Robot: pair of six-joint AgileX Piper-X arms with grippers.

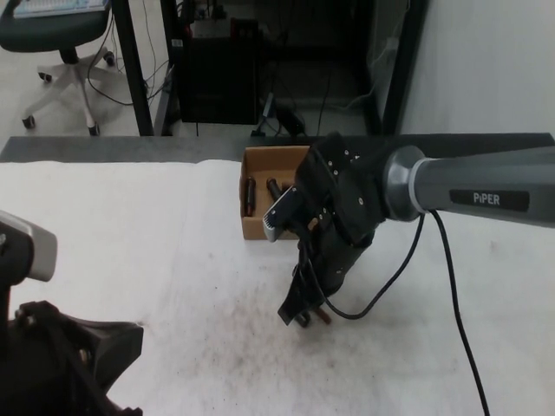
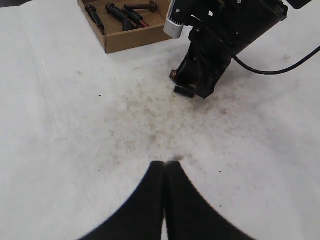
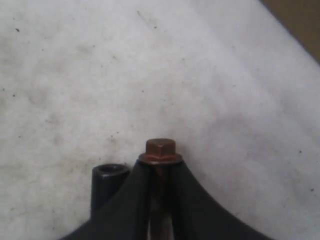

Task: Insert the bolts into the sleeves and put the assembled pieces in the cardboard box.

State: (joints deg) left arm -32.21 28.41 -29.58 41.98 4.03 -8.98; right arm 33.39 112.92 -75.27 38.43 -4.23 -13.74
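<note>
My right gripper (image 3: 160,167) is shut on a copper-coloured bolt (image 3: 160,148), whose hex head sticks out just past the fingertips. A black sleeve (image 3: 107,175) lies on the cloth right beside one finger, its open end showing. In the high view this gripper (image 1: 303,316) points down at the cloth just in front of the cardboard box (image 1: 256,227). My left gripper (image 2: 165,167) is shut with nothing in it, hovering over bare cloth well short of the bolt (image 2: 172,74) and sleeve (image 2: 184,91).
The cardboard box (image 2: 131,41) holds several dark assembled pieces (image 2: 125,15). The white cloth (image 1: 130,243) covers the bench and is stained near the middle. The left arm (image 1: 69,351) sits at the near left corner. A black cable (image 1: 460,329) trails from the right arm.
</note>
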